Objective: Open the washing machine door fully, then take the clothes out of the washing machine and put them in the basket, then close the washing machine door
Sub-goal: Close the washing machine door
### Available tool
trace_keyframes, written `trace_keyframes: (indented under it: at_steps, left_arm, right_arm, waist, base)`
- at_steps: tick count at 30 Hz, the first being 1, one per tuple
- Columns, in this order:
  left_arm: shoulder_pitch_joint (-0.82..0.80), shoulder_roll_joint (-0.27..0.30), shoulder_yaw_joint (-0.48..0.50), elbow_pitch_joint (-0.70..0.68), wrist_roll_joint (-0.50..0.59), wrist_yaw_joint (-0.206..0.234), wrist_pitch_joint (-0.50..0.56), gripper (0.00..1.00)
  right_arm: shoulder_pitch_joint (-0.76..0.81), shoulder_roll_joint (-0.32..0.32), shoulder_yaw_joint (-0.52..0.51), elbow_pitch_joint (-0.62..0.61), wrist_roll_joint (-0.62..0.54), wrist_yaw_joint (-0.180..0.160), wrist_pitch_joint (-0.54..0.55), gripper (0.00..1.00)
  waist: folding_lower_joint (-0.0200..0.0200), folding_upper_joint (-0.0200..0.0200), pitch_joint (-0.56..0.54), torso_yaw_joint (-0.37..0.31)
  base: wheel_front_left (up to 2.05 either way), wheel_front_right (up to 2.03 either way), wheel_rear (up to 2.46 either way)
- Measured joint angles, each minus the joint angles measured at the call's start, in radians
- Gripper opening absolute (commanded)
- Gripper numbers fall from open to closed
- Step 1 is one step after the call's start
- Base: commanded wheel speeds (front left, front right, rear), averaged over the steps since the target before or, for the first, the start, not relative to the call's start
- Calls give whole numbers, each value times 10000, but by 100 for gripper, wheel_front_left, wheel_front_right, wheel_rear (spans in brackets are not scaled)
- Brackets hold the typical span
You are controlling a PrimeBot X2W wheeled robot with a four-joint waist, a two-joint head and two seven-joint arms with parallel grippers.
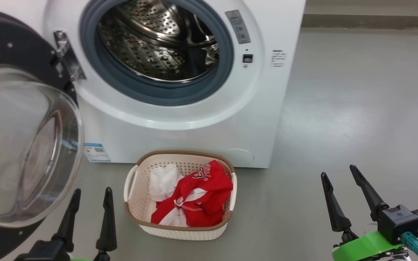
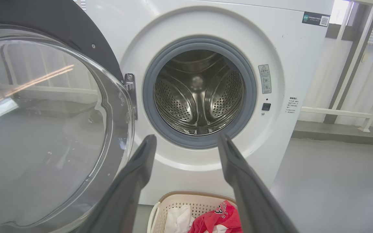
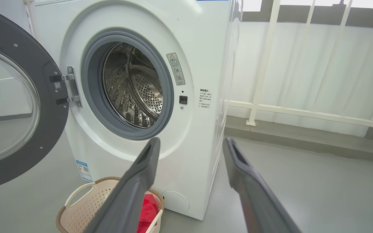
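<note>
The white washing machine (image 1: 180,119) stands with its round black-rimmed door (image 1: 24,145) swung wide open to the left, and the steel drum (image 1: 162,40) looks empty. On the floor in front sits the cream basket (image 1: 136,214) holding the red and white clothes (image 1: 198,195). My left gripper (image 1: 92,194) is open, low at the left, between the door and the basket. My right gripper (image 1: 339,172) is open at the lower right, well clear of the basket. In the left wrist view the drum (image 2: 199,94), door (image 2: 50,129) and basket (image 2: 176,197) lie ahead of that open gripper (image 2: 186,139).
Grey floor (image 1: 357,108) stretches to the right of the machine. A white railing (image 3: 303,113) and a low kerb run along the wall behind and to the right. The open door's glass bowl bulges out close to my left arm.
</note>
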Motion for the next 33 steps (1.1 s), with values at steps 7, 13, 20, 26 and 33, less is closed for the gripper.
trace_keyframes:
  at_steps: [7,13,20,26,33]
  left_arm:
    - [1,-12,13,-366,-2,295,186,100]
    - [174,-17,59,-516,-8,449,324,100]
    - [244,12,81,-838,13,704,531,100]
    - [382,115,102,-1085,13,828,648,100]
    - [496,159,136,-1248,8,976,800,100]
  right_arm:
    - [-2,-63,267,-27,-12,0,0,100]
    - [-14,-178,345,-61,-19,0,0,100]
    - [-28,-180,604,-105,-19,0,0,100]
    - [-38,-180,637,-211,-19,0,0,100]
    - [-38,-165,709,-228,-21,0,0,100]
  waist:
    - [0,0,30,754]
    - [0,0,27,1562]
    - [0,0,-35,2442]
    - [0,0,-95,3067]
    - [0,0,-159,3593]
  base:
    - [0,0,0]
    - [0,0,0]
    - [0,0,0]
    - [0,0,0]
    - [0,0,0]
